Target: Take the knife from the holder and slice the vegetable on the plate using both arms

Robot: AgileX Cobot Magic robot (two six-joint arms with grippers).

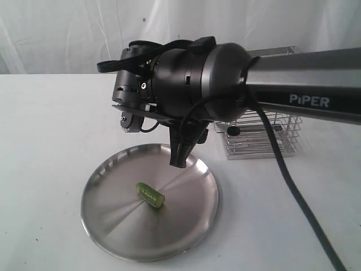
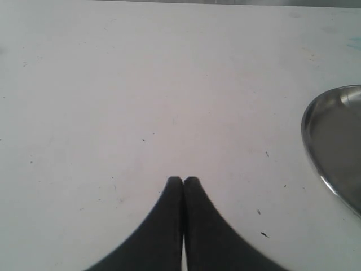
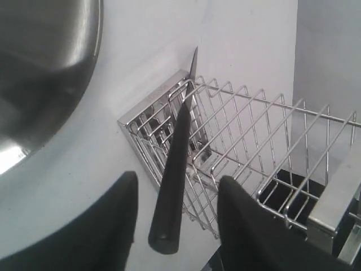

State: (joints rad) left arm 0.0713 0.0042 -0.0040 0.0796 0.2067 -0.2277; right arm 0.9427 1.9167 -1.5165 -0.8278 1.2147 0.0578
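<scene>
The vegetable (image 1: pixel 150 195), a short green cucumber piece, lies near the middle of the steel plate (image 1: pixel 113 226). My left gripper (image 1: pixel 179 157) is tilted above the bare table beside the plate. In the left wrist view the left gripper (image 2: pixel 183 179) is shut on nothing, above bare table, with the plate (image 2: pixel 338 141) off to one side. The wire holder (image 1: pixel 265 135) stands behind the plate. In the right wrist view the right gripper (image 3: pixel 177 179) is open. The knife's black handle (image 3: pixel 172 186) runs between its fingers without touching either, and the blade reaches down through the holder (image 3: pixel 242 130).
A thick grey arm link (image 1: pixel 304 79) crosses in front of the holder's upper part and leads to the right gripper in the exterior view. A black cable (image 1: pixel 293 192) trails down across the table to the right. The plate's rim (image 3: pixel 39 68) lies beside the holder.
</scene>
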